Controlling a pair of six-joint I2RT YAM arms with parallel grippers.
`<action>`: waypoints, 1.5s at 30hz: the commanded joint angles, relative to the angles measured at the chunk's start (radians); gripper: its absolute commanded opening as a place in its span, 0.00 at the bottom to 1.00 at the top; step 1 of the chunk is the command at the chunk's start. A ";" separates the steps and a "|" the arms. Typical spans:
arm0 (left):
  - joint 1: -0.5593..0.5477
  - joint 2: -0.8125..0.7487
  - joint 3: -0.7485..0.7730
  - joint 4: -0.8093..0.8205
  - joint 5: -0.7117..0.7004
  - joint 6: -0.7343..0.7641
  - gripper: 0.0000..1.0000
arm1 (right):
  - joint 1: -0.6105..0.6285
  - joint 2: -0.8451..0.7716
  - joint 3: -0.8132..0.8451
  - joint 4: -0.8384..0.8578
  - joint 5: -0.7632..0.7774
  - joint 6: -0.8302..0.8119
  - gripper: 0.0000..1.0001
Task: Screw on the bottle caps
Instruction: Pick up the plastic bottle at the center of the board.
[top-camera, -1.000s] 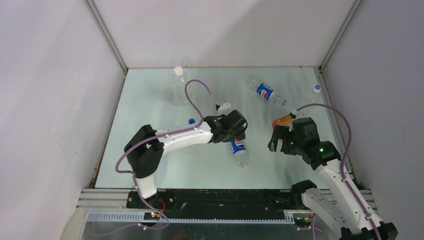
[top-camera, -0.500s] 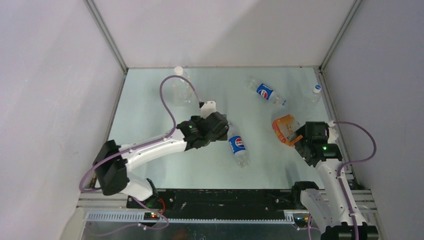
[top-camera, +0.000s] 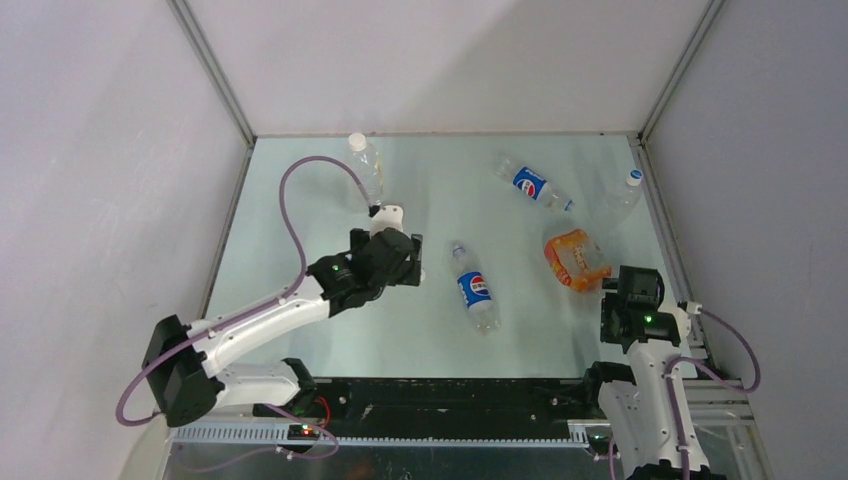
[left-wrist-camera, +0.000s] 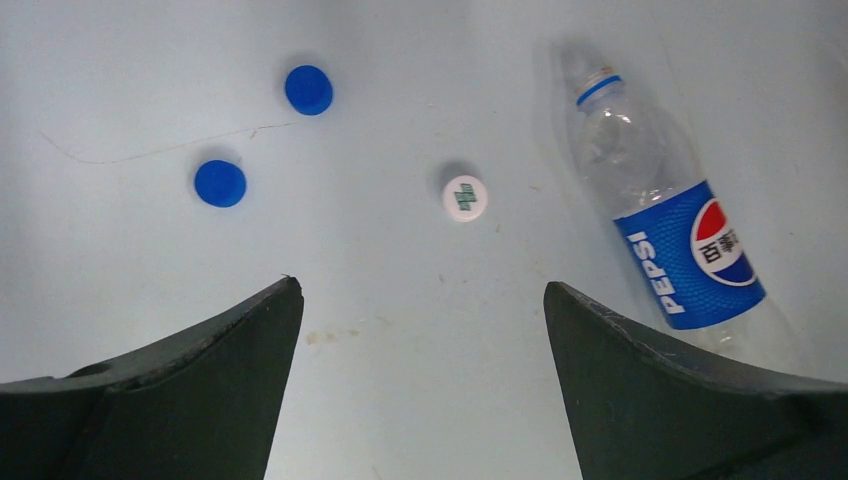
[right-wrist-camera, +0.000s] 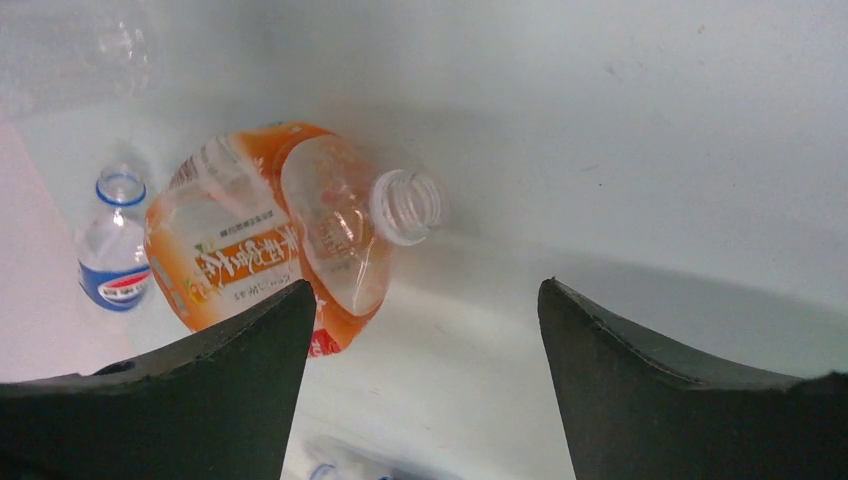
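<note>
Left claw (left-wrist-camera: 420, 288), fingers spread wide and holding nothing, hangs over the table (left-wrist-camera: 400, 40). Three loose bottle caps lie ahead of it in the left wrist view, each apart from the others. The far blue cap (left-wrist-camera: 309, 89) lies uppermost, and the near blue cap (left-wrist-camera: 220, 183) lies below and to its left. The white cap (left-wrist-camera: 465, 197), marked with a green cross, lies closest to the gap between the fingers. Right of the white cap, a Pepsi bottle (left-wrist-camera: 680, 250) lies on its side, neck pointing away from the claw.

Right claw (right-wrist-camera: 425, 288), likewise wide and empty, faces an orange-labelled bottle (right-wrist-camera: 260, 250). This bottle lies dented on its side, and its uncapped threaded mouth (right-wrist-camera: 408, 205) is turned to the right of that view. A small blue-labelled bottle (right-wrist-camera: 112, 250) shows beyond it at left.

In the top view, a second Pepsi bottle (top-camera: 533, 184) lies farther back. At the back left, a clear bottle (top-camera: 366, 172) carries a fitted white cap (top-camera: 356, 141).
</note>
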 joint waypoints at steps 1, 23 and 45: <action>0.024 -0.084 -0.026 0.040 -0.003 0.085 0.96 | -0.004 -0.005 -0.057 0.073 0.074 0.236 0.83; 0.025 -0.147 -0.068 0.011 -0.048 0.146 0.94 | -0.007 0.281 -0.147 0.367 0.169 0.483 0.56; 0.025 -0.334 -0.129 0.206 0.240 0.518 0.91 | 0.002 -0.208 0.004 0.160 -0.053 -0.408 0.00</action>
